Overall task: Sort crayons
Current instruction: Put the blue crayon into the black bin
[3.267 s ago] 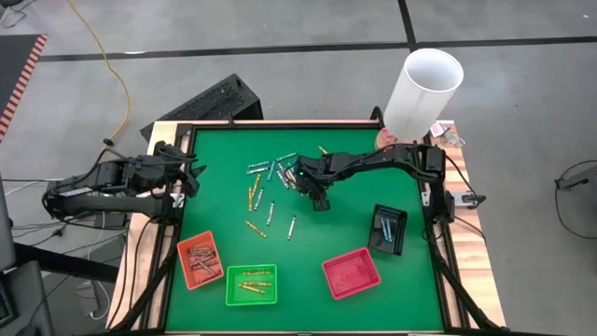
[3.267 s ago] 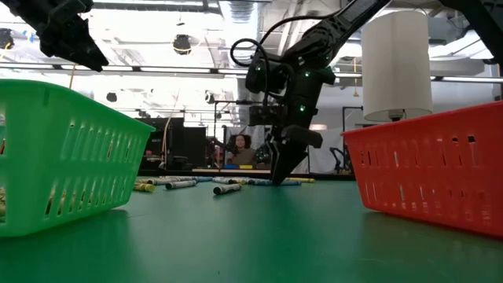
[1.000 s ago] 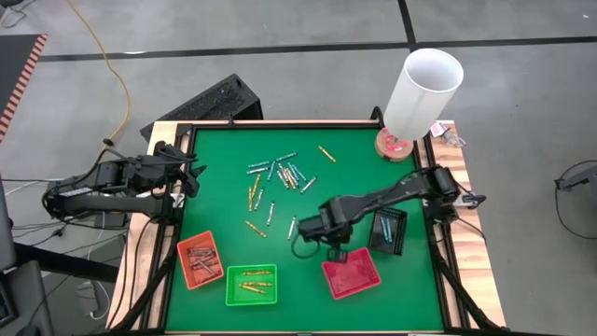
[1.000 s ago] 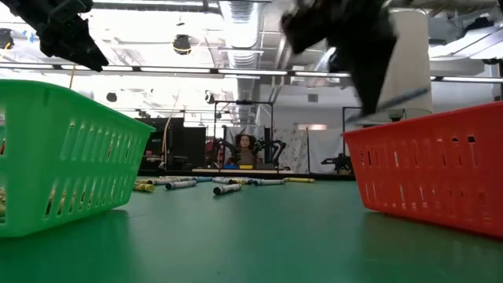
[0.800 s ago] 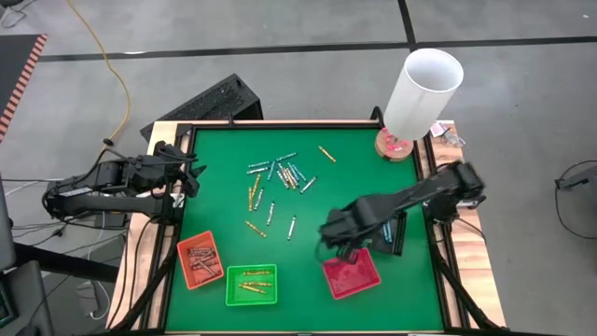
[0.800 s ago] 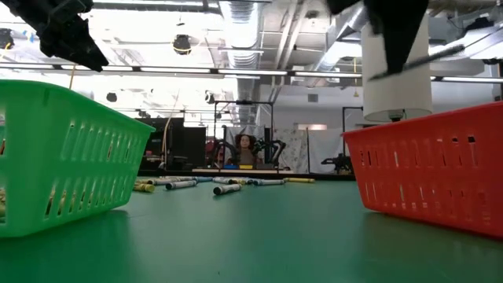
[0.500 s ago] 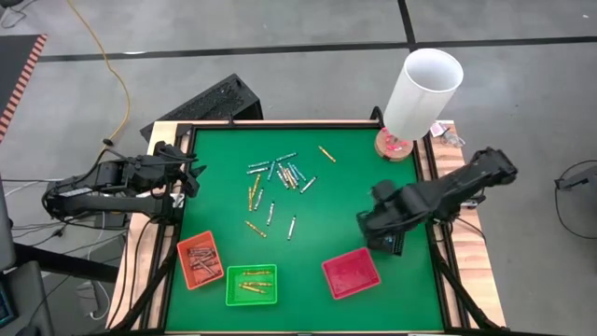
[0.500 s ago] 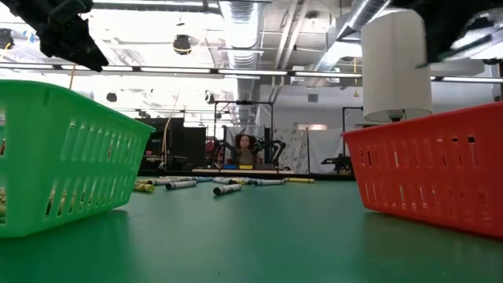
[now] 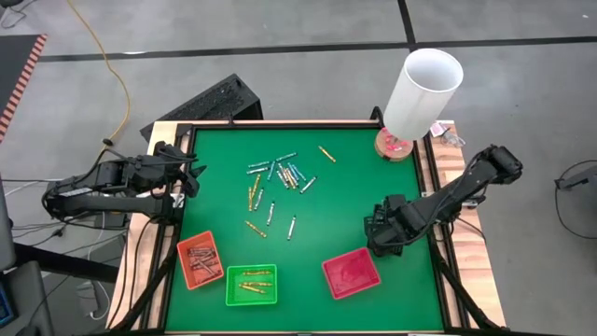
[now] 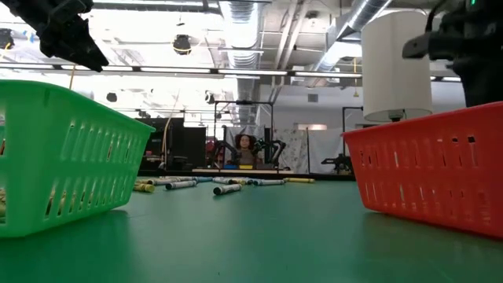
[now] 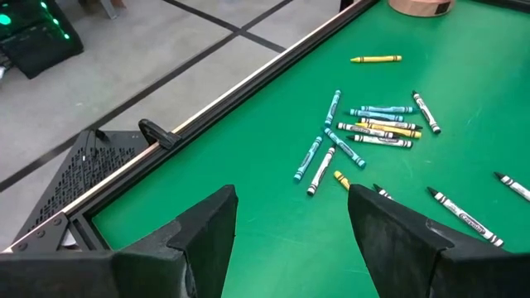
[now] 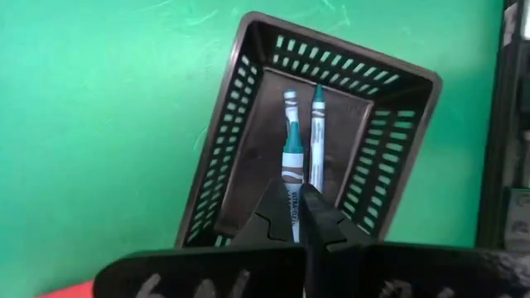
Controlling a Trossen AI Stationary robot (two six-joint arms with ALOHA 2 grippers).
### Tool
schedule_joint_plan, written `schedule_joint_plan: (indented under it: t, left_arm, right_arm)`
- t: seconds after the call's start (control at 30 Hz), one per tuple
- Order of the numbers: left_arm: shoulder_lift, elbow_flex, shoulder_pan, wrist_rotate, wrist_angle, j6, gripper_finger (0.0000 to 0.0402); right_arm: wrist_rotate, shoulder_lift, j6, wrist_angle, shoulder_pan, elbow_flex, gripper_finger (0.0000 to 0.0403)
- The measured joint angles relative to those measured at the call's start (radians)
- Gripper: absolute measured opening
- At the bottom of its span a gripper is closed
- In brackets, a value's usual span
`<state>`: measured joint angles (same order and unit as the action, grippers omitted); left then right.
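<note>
The right tool [image 12: 294,217] hangs over the black tray [image 12: 248,124], its fingers clamped on one blue-green crayon [image 12: 291,178]; two more blue-green crayons [image 12: 316,141] lie inside that tray. Four trays sit on the green table [image 9: 336,187]: orange [image 9: 200,259], green [image 9: 251,285], red [image 9: 352,273] and the black one. About fifteen loose crayons [image 9: 275,182] lie scattered mid-table, one yellow crayon [image 9: 326,153] apart. The left tool [image 11: 290,223] waits at the table's left edge, fingers spread, holding nothing.
</note>
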<state>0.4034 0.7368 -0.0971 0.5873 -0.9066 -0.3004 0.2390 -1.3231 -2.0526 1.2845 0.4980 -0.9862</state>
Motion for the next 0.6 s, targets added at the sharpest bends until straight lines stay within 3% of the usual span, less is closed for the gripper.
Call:
schedule_joint_plan:
  t: [0.4,0.6]
  left_arm:
    - [0.0,0.0,0.0,0.0,0.0,0.0,0.0223]
    - [0.0,0.0,0.0,-0.001,-0.001,-0.037,0.0223]
  right_arm:
    - [0.001,0.0,0.042,-0.261,-0.072,0.19,0.0]
    - [0.0,-0.001,0.044,-0.277,-0.089,0.222,0.0005]
